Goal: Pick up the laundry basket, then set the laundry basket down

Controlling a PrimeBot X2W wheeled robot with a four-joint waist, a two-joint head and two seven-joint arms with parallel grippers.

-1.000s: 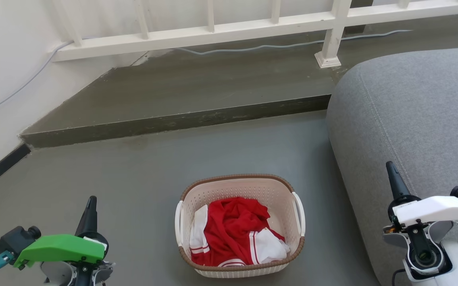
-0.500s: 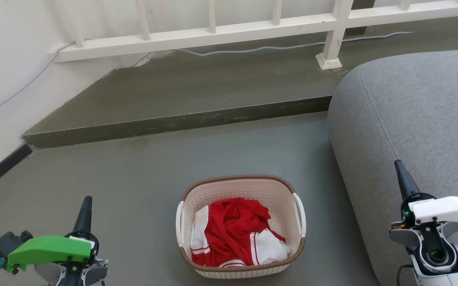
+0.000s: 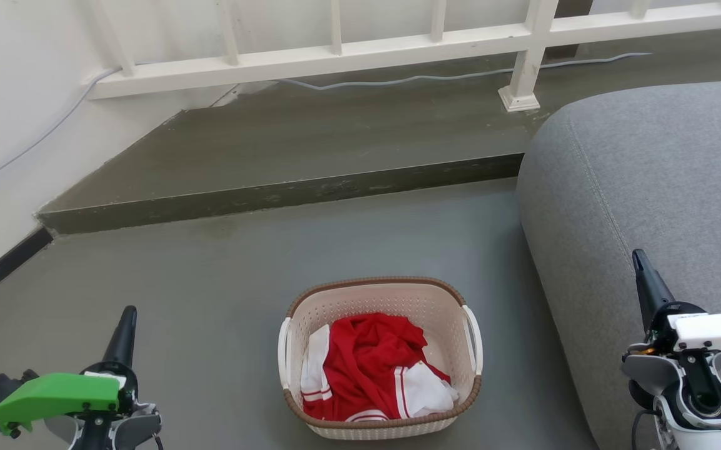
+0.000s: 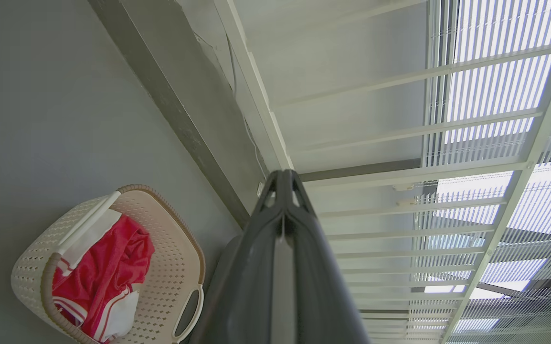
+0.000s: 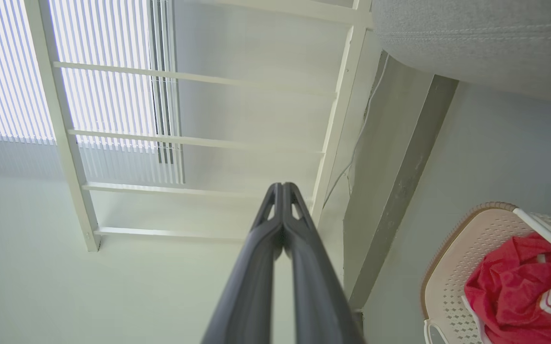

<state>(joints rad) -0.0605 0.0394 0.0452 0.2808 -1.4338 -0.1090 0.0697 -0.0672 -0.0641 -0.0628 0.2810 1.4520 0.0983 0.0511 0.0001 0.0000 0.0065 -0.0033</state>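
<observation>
Head view: the laundry basket (image 3: pixel 376 302) stands low and central on a smooth grey floor (image 3: pixel 223 287), between the two grippers and apart from both. It is a rectangle with rounded corners, with cream perforated plastic walls, a brown woven-look rim and white handles (image 3: pixel 283 350) at its sides. It holds a crumpled red garment (image 3: pixel 370 353) with white trim. A grey woven-fabric sofa (image 3: pixel 648 175) with a rounded, stitched edge lies near the basket's right side, with a narrow strip of floor between them. The floor is open to the left and beyond the basket, up to a dark-faced step (image 3: pixel 273 195). A white railing (image 3: pixel 335 59) and a pale cable (image 3: pixel 398 79) run along that step. The left gripper (image 3: pixel 127 315) points up at lower left over bare floor. The right gripper (image 3: pixel 641 269) sits at lower right over the sofa edge. Left wrist view: the two dark tapered fingers (image 4: pixel 256 267) are pressed together at the tips with nothing between them, and the basket sits at lower left on the floor. Right wrist view: the fingers (image 5: pixel 251 286) likewise meet at the tips on nothing, and the basket shows at lower right, below the sofa.
</observation>
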